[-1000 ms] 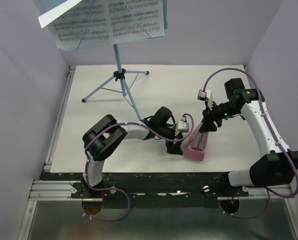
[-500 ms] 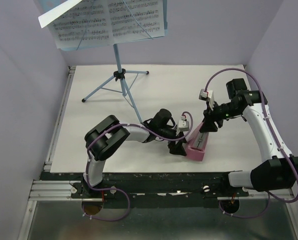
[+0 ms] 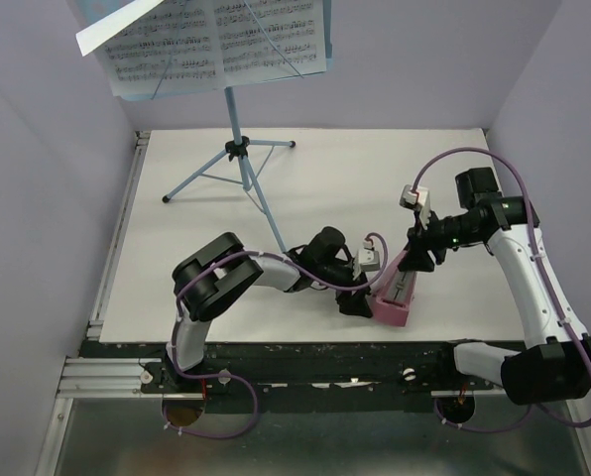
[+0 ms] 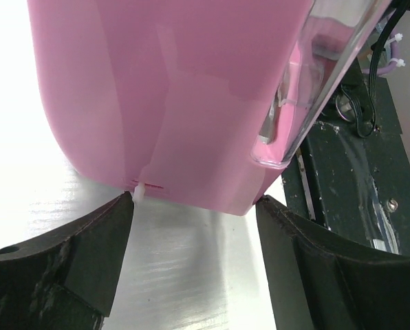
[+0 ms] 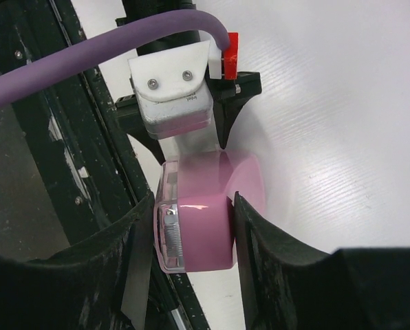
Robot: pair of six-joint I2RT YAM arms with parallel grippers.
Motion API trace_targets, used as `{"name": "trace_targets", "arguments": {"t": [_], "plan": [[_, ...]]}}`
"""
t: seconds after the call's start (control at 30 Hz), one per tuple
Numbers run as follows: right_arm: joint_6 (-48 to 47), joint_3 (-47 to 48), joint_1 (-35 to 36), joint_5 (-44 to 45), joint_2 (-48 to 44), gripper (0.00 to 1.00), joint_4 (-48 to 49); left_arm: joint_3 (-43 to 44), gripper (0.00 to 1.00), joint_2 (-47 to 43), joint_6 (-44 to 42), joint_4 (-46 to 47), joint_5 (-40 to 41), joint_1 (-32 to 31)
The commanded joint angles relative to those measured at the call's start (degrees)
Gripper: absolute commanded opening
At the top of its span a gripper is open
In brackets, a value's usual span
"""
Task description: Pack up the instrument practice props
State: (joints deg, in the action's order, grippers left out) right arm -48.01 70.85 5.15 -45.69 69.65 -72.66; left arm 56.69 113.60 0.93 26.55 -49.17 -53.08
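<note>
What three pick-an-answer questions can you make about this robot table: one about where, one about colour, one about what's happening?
1. Where are the sheet-music pages?
A. on the music stand
B. under the metronome
C. in a pincer

2. What colour is the metronome?
A. green
B. yellow
C. pink

3. What is the right pincer doing?
A. hanging open in the air
B. gripping the metronome
C. holding the music stand

Answers:
1 A, the pages lean on the stand's desk at the back.
2 C, it shows pink in every view.
3 B, its fingers press both sides of the metronome.
</note>
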Motion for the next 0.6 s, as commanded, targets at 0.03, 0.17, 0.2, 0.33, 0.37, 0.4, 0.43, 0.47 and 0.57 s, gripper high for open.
{"name": "trace_targets", "arguments": {"t": [0.03,0.17,0.2,0.33,0.37,0.4,0.43,0.47,0.57], "plan": [[2.39,-1.41,-0.23,-3.88,-2.93,0.0,1.29,0.18,0.79,0.83,0.13,3.07,2.76,-1.32],[3.1,-3.17,-0.14,-3.88,-3.82,0.0,2.79,0.18,0.78,1.27,-0.4,3.95,4.16,-2.11],[3.18,-3.52,-0.14,-3.79,-3.9,0.0,2.88,0.09,0.77,1.53,-0.58,4.21,4.52,-2.38],[3.45,-4.67,-0.23,-3.7,-4.52,0.0,3.41,0.0,0.72,1.8,-0.58,5.36,4.69,-2.64],[3.62,-4.84,-0.14,-3.7,-4.69,0.0,3.49,0.09,0.68,1.89,-0.49,5.62,4.43,-2.73],[3.8,-5.02,-0.22,-3.7,-4.78,0.0,3.75,0.18,0.65,1.97,-0.4,5.62,4.26,-2.73],[3.97,-5.19,-0.14,-3.7,-4.96,0.01,3.93,0.27,0.59,2.15,-0.4,5.54,4.08,-2.82],[4.24,-5.37,-0.14,-3.62,-5.13,0.0,4.19,0.35,0.54,2.24,-0.4,5.62,4.08,-2.91],[4.77,-5.98,-0.31,-3.44,-5.49,0.0,4.55,0.18,0.49,2.41,0.21,5.88,4.69,-2.99]]}}
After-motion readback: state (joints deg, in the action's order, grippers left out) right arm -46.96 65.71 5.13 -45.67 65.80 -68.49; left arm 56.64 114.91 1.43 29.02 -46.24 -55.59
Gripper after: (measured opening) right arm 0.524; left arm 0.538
